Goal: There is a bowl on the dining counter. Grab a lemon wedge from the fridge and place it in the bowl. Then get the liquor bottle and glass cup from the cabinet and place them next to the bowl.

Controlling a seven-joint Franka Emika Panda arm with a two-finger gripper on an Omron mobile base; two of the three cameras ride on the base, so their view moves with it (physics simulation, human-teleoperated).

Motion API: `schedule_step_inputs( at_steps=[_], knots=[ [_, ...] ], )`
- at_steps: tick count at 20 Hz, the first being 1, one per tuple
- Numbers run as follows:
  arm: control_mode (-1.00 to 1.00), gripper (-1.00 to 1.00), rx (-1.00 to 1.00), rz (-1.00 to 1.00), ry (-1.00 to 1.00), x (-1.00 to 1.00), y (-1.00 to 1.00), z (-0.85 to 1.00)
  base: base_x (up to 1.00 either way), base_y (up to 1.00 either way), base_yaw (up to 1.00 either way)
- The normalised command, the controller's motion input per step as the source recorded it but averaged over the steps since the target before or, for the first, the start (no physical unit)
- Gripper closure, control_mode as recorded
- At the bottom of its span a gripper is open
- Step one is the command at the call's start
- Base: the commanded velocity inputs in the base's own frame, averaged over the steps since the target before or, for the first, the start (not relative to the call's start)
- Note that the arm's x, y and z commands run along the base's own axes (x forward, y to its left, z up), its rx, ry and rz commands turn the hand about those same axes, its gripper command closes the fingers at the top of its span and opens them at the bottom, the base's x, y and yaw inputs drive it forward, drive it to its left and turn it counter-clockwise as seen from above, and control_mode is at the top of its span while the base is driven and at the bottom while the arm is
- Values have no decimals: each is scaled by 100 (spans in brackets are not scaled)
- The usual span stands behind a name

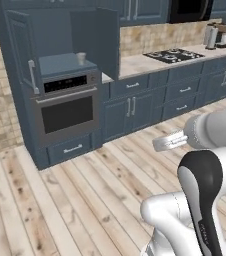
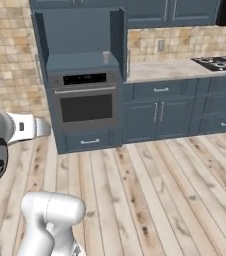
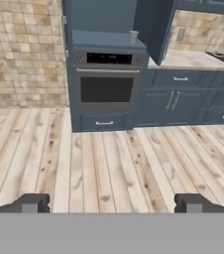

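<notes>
One glass cup (image 1: 81, 58) stands in the open cabinet (image 1: 60, 30) directly above the oven (image 1: 67, 112), well apart from the tool (image 3: 111, 203), spread and empty, so the cabinet fetch seems in hand; next likely closing on the oven.

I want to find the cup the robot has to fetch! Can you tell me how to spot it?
Look for the big built-in oven with the dark glass door, at the end of the blue cabinets. Right above it is an open cabinet with its doors swung wide. The glass cup stands alone on that shelf, near its right side: small, pale and see-through against all the dark blue.
</notes>
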Motion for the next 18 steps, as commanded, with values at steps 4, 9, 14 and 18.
schedule_step_inputs(
  at_steps=[4, 9, 14, 18],
  knots=[
    [100, -100, 0, 0, 0, 0, 0, 0, 76, 2, 17],
    [100, -100, 0, 0, 0, 0, 0, 0, 70, 0, 15],
    [100, -100, 0, 0, 0, 0, 0, 0, 80, 0, 11],
    [100, -100, 0, 0, 0, 0, 0, 0, 80, 0, 6]
  ],
)
